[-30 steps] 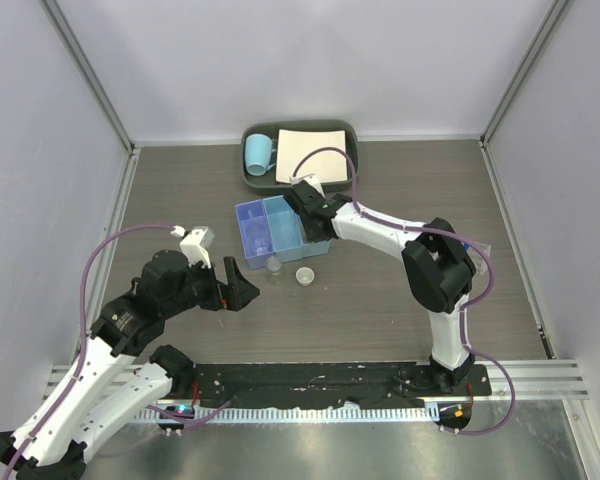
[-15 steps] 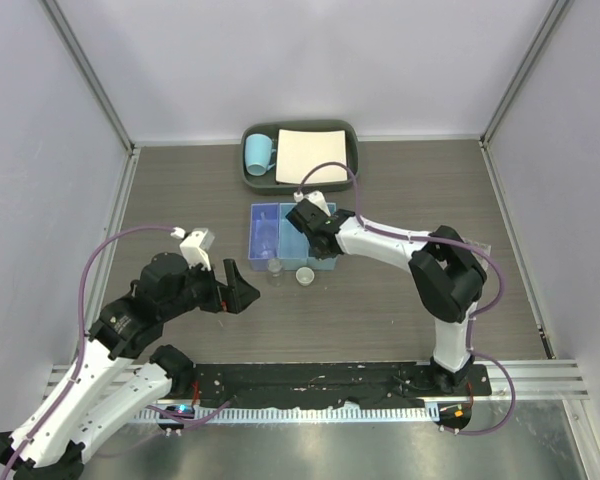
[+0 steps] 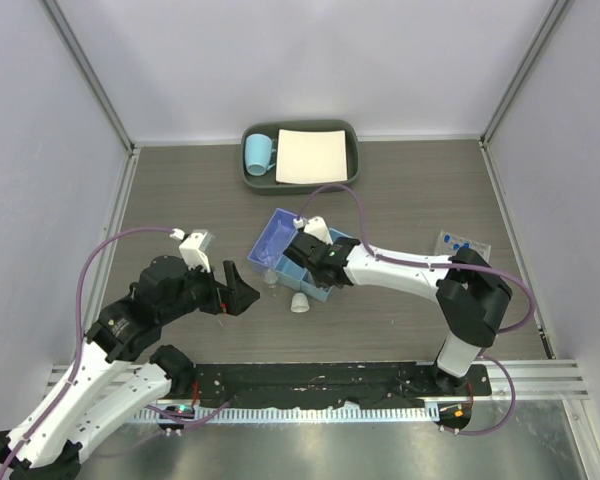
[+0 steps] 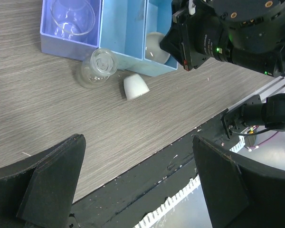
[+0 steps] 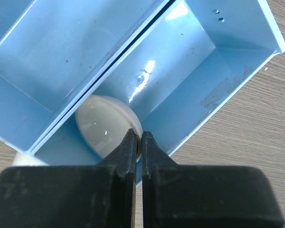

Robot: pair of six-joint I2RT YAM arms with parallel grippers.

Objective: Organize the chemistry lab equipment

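Your right pincer [image 5: 138,142] is pinched narrow at the rim of a white dish [image 5: 104,124] inside an end compartment of the blue box, while your left pincer [image 4: 137,156] gapes wide above the table [image 4: 52,114], near the second dish [image 4: 135,87] and the small bottle [image 4: 97,68].

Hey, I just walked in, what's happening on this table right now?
The right gripper is pinched shut at the rim of a white dish inside the blue box; whether it grips dish or wall is unclear. The left gripper hangs open nearby. A second dish and the small bottle sit on the table beside the box.
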